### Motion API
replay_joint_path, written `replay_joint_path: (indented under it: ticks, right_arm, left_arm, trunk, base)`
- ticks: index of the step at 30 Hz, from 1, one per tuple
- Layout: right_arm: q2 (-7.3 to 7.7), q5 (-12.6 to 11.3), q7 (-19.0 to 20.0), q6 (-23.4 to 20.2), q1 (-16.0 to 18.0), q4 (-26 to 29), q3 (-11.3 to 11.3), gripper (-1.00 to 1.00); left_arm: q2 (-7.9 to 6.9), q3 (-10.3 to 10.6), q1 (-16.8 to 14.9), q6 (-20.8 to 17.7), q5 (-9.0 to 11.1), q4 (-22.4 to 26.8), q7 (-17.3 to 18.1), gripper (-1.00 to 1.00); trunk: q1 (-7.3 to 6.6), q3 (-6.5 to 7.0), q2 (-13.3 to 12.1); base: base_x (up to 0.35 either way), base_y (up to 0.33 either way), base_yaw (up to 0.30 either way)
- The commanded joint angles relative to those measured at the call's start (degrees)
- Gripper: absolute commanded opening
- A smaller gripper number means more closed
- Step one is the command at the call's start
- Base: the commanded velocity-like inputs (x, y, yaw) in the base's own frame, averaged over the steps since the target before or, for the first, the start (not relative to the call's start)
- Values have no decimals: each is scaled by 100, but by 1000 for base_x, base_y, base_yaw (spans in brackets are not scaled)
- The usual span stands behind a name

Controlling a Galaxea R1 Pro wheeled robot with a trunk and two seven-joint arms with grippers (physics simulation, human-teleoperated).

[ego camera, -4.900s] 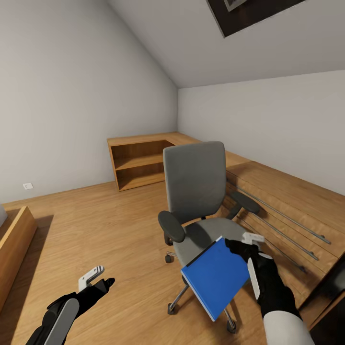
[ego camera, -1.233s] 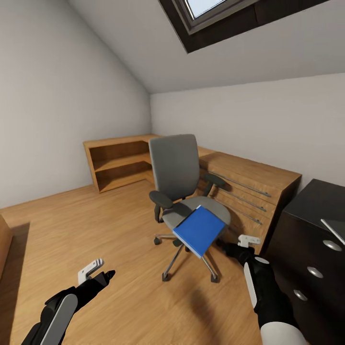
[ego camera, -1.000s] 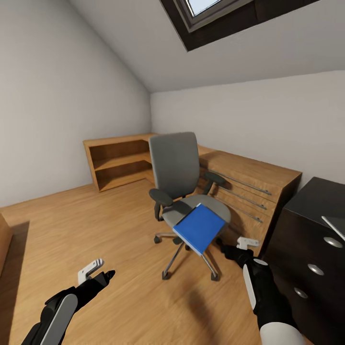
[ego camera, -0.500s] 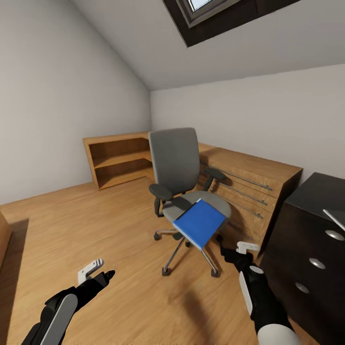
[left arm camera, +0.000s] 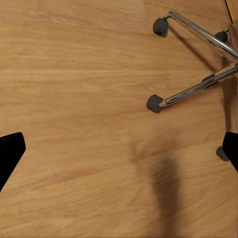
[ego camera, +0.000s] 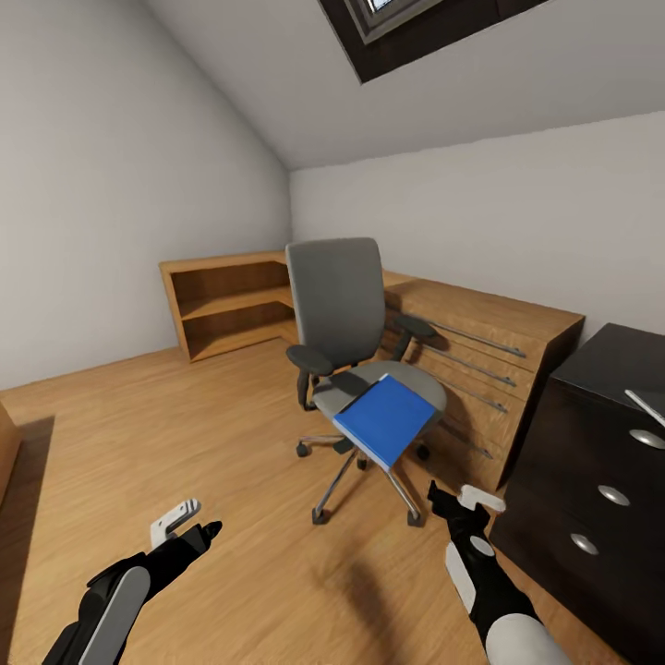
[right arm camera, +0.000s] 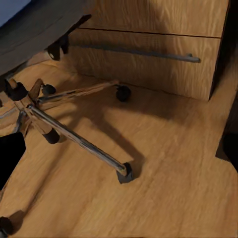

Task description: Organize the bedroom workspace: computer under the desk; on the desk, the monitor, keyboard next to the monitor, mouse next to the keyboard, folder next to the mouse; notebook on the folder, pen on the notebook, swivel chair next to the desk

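The desk [ego camera: 605, 434] is cut off by the head view's right and lower edges, so just one corner of its black tabletop and part of the drawer unit show. A thin grey slab [ego camera: 649, 404] lying on that tabletop runs out at the right edge; what it is cannot be told. The skylight [ego camera: 406, 23] is cropped by the top edge. The folder [ego camera: 383, 420] hides part of the swivel chair's [ego camera: 346, 323] seat. In the right wrist view the chair's seat and the folder [right arm camera: 12, 10] run out at an edge. In both wrist views the end effector fingers [left arm camera: 10, 153] [right arm camera: 9, 156] show just as dark shapes at the picture's edges.
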State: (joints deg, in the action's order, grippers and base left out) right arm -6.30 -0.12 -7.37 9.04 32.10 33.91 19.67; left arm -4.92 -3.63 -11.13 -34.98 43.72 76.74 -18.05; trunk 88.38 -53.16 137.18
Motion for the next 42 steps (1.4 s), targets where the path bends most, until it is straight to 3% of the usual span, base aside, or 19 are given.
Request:
replay_joint_path:
  ticks: [1, 3, 4, 7, 8, 9, 11, 13, 17, 18, 19, 23, 26, 27, 28, 31, 42]
  right_arm:
    - [14, -141, 0, 29, 18, -31, 20, 100]
    - [53, -543, -3, 46, 43, -86, 20, 100]
    - [98, -1097, 17, 46, 58, -123, 20, 100]
    - [194, -1542, 71, 39, 64, -138, 20, 100]
    - [315, -2104, 306, -79, 67, -140, 26, 100]
    - [339, -2256, 399, -149, 67, -138, 28, 100]
    - [451, -2849, 781, -516, 68, -134, 28, 100]
    - [552, -3288, 1085, -905, 68, -132, 28, 100]
    - [714, -3839, 1451, -1537, 69, -131, 29, 100]
    - [826, -4202, 1683, -2012, 69, -131, 29, 100]
    - [886, -4412, 1814, -2275, 69, -131, 29, 100]
    - [989, -4784, 2223, -2767, 69, -124, 5, 100]
    - [1028, -4820, 2437, -2818, 69, -123, -4, 100]
    - [1063, -4842, 2829, -2853, 69, -127, -5, 100]
    - [1071, -4848, 2979, -2863, 69, -129, -6, 100]
    - [1082, -4850, 3181, -2874, 69, -132, -6, 100]
    - [1073, -4833, 3345, -2868, 69, -116, -22, 100]
  left_arm:
    - [-1, 1, -3, -17, 60, 7, -49, 100]
    - [0, 2, -3, -17, 59, 7, -49, 100]
    - [-1, -1, -3, -17, 58, 7, -49, 100]
    - [-4, -1, -3, -17, 58, 7, -49, 100]
    - [-7, 0, -3, -17, 58, 7, -49, 100]
    - [-8, -1, -3, -17, 58, 7, -49, 100]
    - [-8, -3, -3, -17, 58, 7, -49, 100]
    - [-8, -5, -3, -17, 55, 7, -49, 100]
    - [-9, -6, -3, -17, 51, 7, -49, 100]
    - [-9, -6, -3, -17, 54, 7, -49, 100]
    - [-6, -4, -3, -17, 56, 7, -49, 100]
    - [-2, -5, -3, -11, 51, 19, -49, 100]
    - [-1, -6, -3, -13, 54, 41, -45, 100]
    - [0, -3, -3, -20, 62, 92, -38, 100]
    - [0, -1, -3, -25, 66, 106, -32, 100]
    - [0, 1, -3, -37, 78, 122, -21, 100]
    - [0, 2, -3, -40, 90, 138, -14, 100]
  trunk:
    - [21, -24, 44]
    - [65, -60, 124]
    - [87, -78, 164]
    - [153, -132, 285]
    - [175, -150, 325]
    - [197, -168, 365]
    - [241, -204, 445]
    - [285, -240, 525]
    - [334, -320, 608]
    - [337, -342, 610]
    - [339, -364, 611]
    - [349, -453, 616]
    - [357, -519, 620]
    - [360, -541, 622]
    - [362, -564, 623]
    - [370, -630, 627]
    - [398, -874, 642]
  base:
    - [0, 0, 0]
    - [0, 0, 0]
    - [0, 0, 0]
    - [0, 0, 0]
    - [0, 0, 0]
    - [0, 0, 0]
    - [0, 0, 0]
    - [0, 0, 0]
    - [0, 0, 0]
    - [0, 0, 0]
    - [0, 0, 0]
    - [0, 0, 0]
    - [0, 0, 0]
    - [0, 0, 0]
    - [0, 0, 0]
    - [0, 0, 0]
    - [0, 0, 0]
